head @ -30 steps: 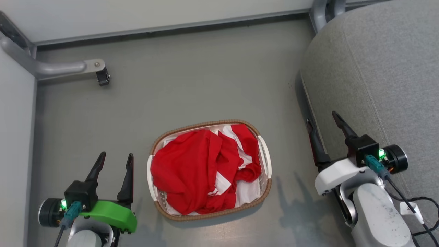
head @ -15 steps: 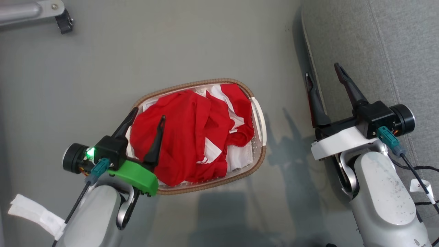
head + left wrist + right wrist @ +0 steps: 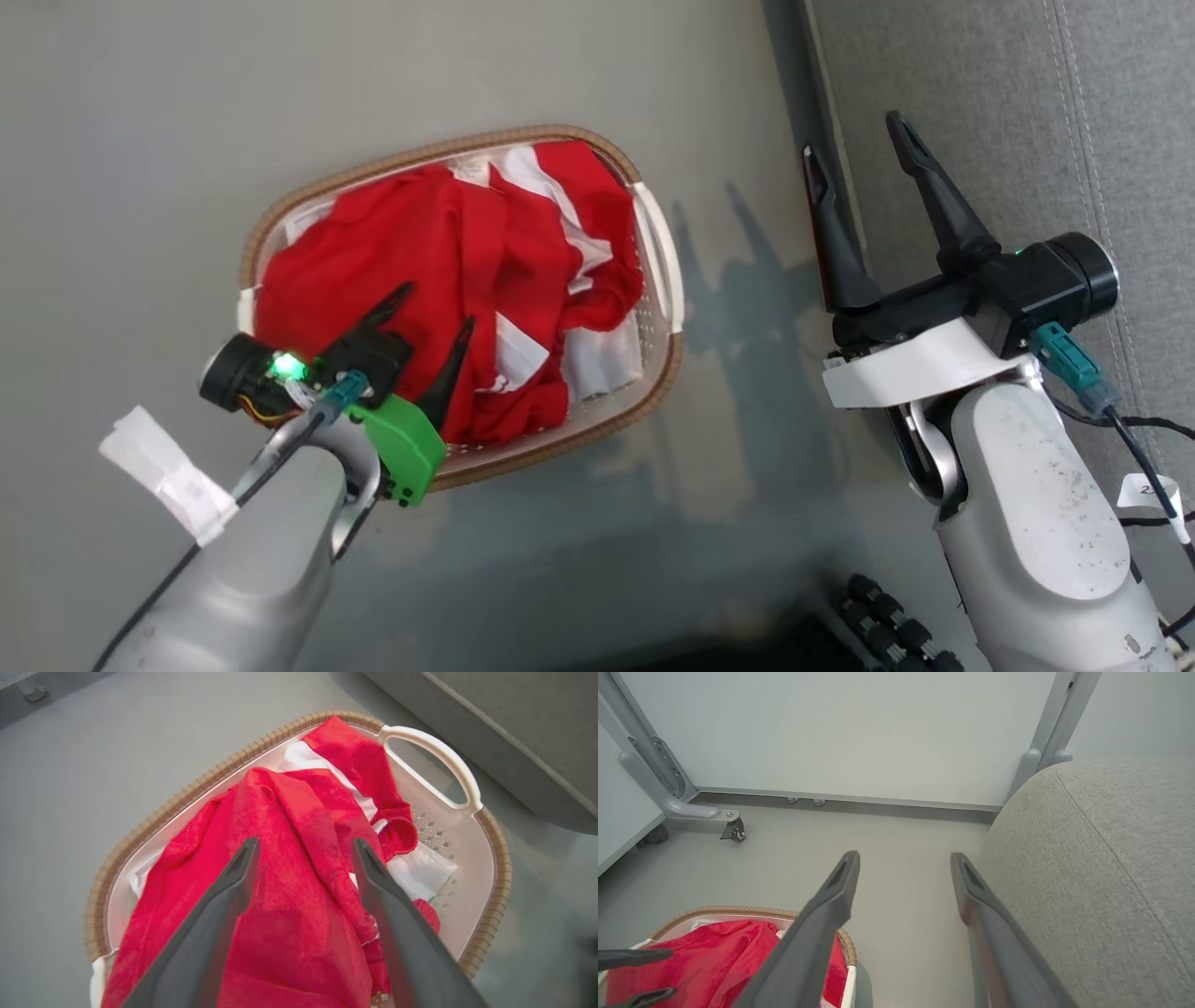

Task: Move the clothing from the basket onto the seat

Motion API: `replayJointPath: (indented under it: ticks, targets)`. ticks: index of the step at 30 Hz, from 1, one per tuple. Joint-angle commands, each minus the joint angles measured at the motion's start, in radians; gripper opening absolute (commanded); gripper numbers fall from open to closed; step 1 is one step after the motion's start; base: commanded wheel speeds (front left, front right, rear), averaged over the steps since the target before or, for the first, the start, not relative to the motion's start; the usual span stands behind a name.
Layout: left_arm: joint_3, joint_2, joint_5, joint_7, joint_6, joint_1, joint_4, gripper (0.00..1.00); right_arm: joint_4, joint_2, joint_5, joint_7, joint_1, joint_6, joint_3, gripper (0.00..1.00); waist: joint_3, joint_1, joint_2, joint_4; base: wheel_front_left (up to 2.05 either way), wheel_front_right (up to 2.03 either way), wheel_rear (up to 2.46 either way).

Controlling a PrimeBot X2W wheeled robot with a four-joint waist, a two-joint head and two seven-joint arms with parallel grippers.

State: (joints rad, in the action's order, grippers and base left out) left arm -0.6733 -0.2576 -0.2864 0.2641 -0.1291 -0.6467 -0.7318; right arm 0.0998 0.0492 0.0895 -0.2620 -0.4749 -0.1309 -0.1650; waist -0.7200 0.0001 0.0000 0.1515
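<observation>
Lower left, left gripper [image 3: 439, 305]: fingers spread apart over the near end of the heap, gripping nothing. Contact with the fabric cannot be confirmed.
Clothing [image 3: 420, 224]: red with white stripes and panels, crumpled inside the basket and heaped up to about rim level. None lies on the seat.
Handling (judgement): soft, light and limp. It will sag and trail when lifted, and one garment may drag the other with it.
Hold point (judgement): the raised red ridge running between the left fingers in the left wrist view. Pinch a thick fold rather than a flat single layer.
Basket [image 3: 503, 872]: stands on the grey floor [image 3: 140, 140], with one handle toward the seat.
Right gripper [image 3: 852, 133]: fingers spread apart and empty, at the seat's edge and well clear of the basket.
Seat [image 3: 980, 93]: grey cushion at far right, with no garment on its visible part.
Markings: no readable writing. A white tag [image 3: 163, 467] on the left arm shows blank, and a cable tag [image 3: 1146, 493] near the right arm carries characters too small to read.
</observation>
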Motion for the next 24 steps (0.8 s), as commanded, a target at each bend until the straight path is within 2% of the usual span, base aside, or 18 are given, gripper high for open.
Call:
replayJointPath:
  ticks: [1, 12, 19, 24]
  targets:
    - [-0.017, -0.008, 0.001, 0.001, -0.003, -0.04, -0.034, 1.0, -0.012, 0.003, 0.01, -0.004, -0.012, 0.0, -0.004, 1.0, -0.068, -0.0001, 0.0, 0.061, 0.0, 0.0, 0.0]
    - [-0.07, 0.001, -0.055, 0.0, -0.003, -0.167, -0.258, 1.0, -0.041, 0.003, 0.041, -0.004, -0.001, 0.0, -0.009, 1.0, -0.148, -0.0001, 0.0, 0.105, 0.0, 0.0, 0.0]
    - [-0.091, -0.004, -0.001, 0.0, 0.087, -0.235, -0.41, 1.0, -0.044, 0.003, 0.062, -0.004, 0.007, 0.0, -0.015, 1.0, -0.166, -0.0001, 0.0, 0.121, 0.0, 0.0, 0.0]
    - [-0.115, 0.008, 0.015, -0.014, 0.088, -0.253, -0.496, 1.0, -0.042, 0.003, 0.071, -0.004, 0.015, 0.0, -0.018, 1.0, -0.167, -0.0001, 0.0, 0.122, 0.0, 0.0, 0.0]
